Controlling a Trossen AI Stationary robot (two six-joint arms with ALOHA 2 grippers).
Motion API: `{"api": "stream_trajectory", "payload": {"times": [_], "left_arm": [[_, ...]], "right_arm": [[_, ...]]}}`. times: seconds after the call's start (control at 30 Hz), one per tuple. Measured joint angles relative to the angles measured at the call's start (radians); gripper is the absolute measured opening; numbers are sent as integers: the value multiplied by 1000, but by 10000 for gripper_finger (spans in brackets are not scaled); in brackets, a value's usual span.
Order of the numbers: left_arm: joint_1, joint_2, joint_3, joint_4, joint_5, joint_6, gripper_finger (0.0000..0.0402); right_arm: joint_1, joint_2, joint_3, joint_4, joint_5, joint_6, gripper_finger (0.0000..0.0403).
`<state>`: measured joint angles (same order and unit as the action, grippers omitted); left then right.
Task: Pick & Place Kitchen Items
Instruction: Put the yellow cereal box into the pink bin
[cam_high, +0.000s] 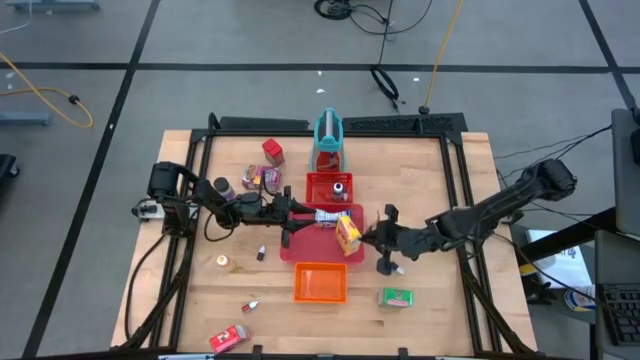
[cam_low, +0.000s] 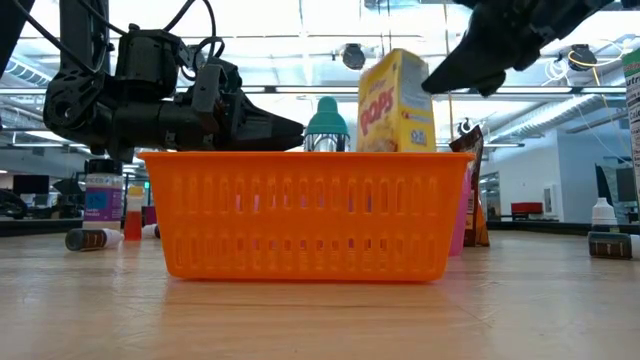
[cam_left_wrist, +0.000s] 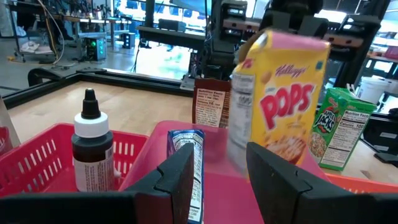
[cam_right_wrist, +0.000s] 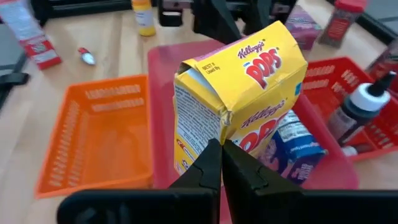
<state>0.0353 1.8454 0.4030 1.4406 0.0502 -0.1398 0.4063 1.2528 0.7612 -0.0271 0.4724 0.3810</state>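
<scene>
Your right gripper (cam_right_wrist: 221, 163) sits over the middle of the table, its fingers pressed tightly together on the crumpled upper corner of the yellow Pops cereal box (cam_right_wrist: 239, 93). The box stands tilted above the flat pink-red tray (cam_right_wrist: 163, 68), beside the blue-white packet (cam_right_wrist: 297, 148) lying on that tray.

Your left gripper (cam_left_wrist: 217, 171) reaches in from the opposite side, low over the same tray. Its two fingers stand part-way apart with the blue-white packet showing between them — whether they touch it cannot be told.

Just behind the flat tray is the red basket (cam_high: 330, 187), which holds a small dark bottle (cam_left_wrist: 92, 149) with a white collar. The orange basket (cam_high: 320, 282) sits at the near side of the flat tray, toward the table's front edge.

Other items lie scattered on the wooden table (cam_high: 440, 320):
- a green box (cam_high: 397, 297) near the front right
- a red box (cam_high: 230, 338) at the front left edge
- a second red box (cam_high: 272, 151) near the back
- a pink-purple packet (cam_high: 262, 177) beside it

The teal stand (cam_high: 329, 138) rises upright at the back.
</scene>
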Motion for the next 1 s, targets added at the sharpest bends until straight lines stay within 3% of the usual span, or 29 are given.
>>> {"api": "stream_trajectory", "payload": {"times": [0.33, 0.67, 1.0], "left_arm": [[0, 0, 0, 0, 0, 1, 147], [0, 0, 0, 0, 0, 2, 147], [0, 0, 0, -10, 0, 2, 147]], "right_arm": [[44, 50, 0, 1, 156, 128, 0], [46, 100, 0, -2, 158, 203, 0], [47, 104, 0, -7, 126, 155, 1]]}}
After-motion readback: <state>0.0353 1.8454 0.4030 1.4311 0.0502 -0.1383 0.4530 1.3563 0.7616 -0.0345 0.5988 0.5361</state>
